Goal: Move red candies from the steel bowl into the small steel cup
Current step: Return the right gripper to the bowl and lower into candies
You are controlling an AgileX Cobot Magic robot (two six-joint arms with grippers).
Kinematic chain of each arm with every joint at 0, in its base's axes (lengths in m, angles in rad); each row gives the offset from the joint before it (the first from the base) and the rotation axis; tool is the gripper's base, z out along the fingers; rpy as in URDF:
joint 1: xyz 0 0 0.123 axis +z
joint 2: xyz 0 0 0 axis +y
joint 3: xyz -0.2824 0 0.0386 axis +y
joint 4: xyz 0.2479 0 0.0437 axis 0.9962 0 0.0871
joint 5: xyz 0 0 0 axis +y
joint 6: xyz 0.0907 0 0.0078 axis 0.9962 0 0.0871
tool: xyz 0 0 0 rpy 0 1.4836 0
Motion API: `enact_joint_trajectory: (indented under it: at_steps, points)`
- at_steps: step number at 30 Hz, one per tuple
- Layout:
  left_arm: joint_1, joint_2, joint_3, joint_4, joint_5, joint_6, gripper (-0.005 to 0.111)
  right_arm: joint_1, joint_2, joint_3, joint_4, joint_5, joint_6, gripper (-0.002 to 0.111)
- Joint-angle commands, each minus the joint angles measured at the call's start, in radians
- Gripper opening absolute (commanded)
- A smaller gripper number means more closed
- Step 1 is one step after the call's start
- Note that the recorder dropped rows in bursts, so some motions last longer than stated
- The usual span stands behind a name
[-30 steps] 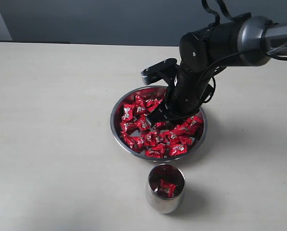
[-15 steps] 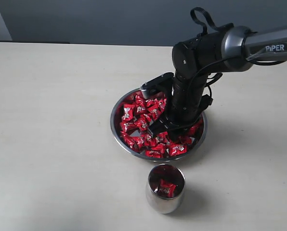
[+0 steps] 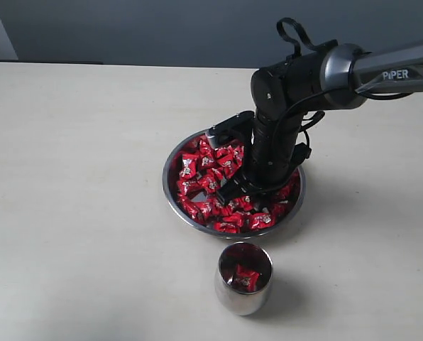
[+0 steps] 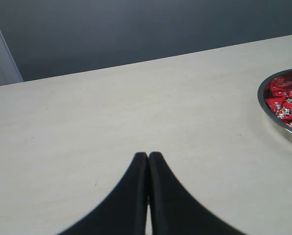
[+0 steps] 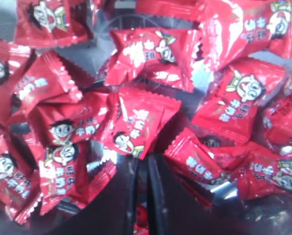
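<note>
The steel bowl (image 3: 169, 186) sits mid-table, holding many red candies (image 3: 206, 177). My right gripper (image 3: 238, 190) is down in the pile. In the right wrist view its fingers (image 5: 124, 196) stand almost together, and the corner of one red candy (image 5: 136, 122) lies at the right gripper's tip (image 5: 142, 159). The small steel cup (image 3: 243, 293) stands in front of the bowl with a few candies (image 3: 244, 278) inside. My left gripper (image 4: 148, 155) is shut on nothing above bare table, with the bowl's rim (image 4: 278, 128) and candies (image 4: 284, 104) off to one side. The left arm is out of the exterior view.
The pale table (image 3: 77, 177) spreads wide to the left of the bowl and cup. A dark wall (image 3: 162, 28) runs behind the far edge. The right arm (image 3: 353, 64) reaches in from the right, above the bowl.
The right arm has swung upright and shifted lower into the candy pile. Bowl and cup have not moved.
</note>
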State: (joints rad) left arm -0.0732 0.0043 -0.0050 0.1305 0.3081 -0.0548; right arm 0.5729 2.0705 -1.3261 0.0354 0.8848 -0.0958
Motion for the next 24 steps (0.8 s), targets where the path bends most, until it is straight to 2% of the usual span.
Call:
enact_joint_trajectory:
  at_steps: [1, 9, 11, 12, 13, 24]
  points:
    - [0.002, -0.004, 0.005, 0.002, -0.007, -0.006, 0.000, -0.006, -0.002, -0.006, 0.001, -0.020, -0.007, -0.001]
    - [0.002, -0.004, 0.005, 0.002, -0.007, -0.006, 0.000, -0.006, -0.041, -0.006, 0.000, 0.016, -0.007, 0.001]
    - [0.002, -0.004, 0.005, 0.002, -0.007, -0.006, 0.000, -0.006, -0.064, -0.006, -0.006, 0.053, -0.041, 0.017]
    - [0.002, -0.004, 0.005, 0.002, -0.007, -0.006, 0.000, -0.006, -0.072, -0.006, -0.004, 0.062, -0.048, 0.032]
    - [0.002, -0.004, 0.005, 0.002, -0.007, -0.006, 0.000, -0.006, -0.072, -0.006, -0.004, 0.069, -0.051, 0.036]
    - [0.002, -0.004, 0.005, 0.002, -0.007, -0.006, 0.000, -0.006, -0.061, -0.006, 0.049, 0.107, -0.088, 0.034]
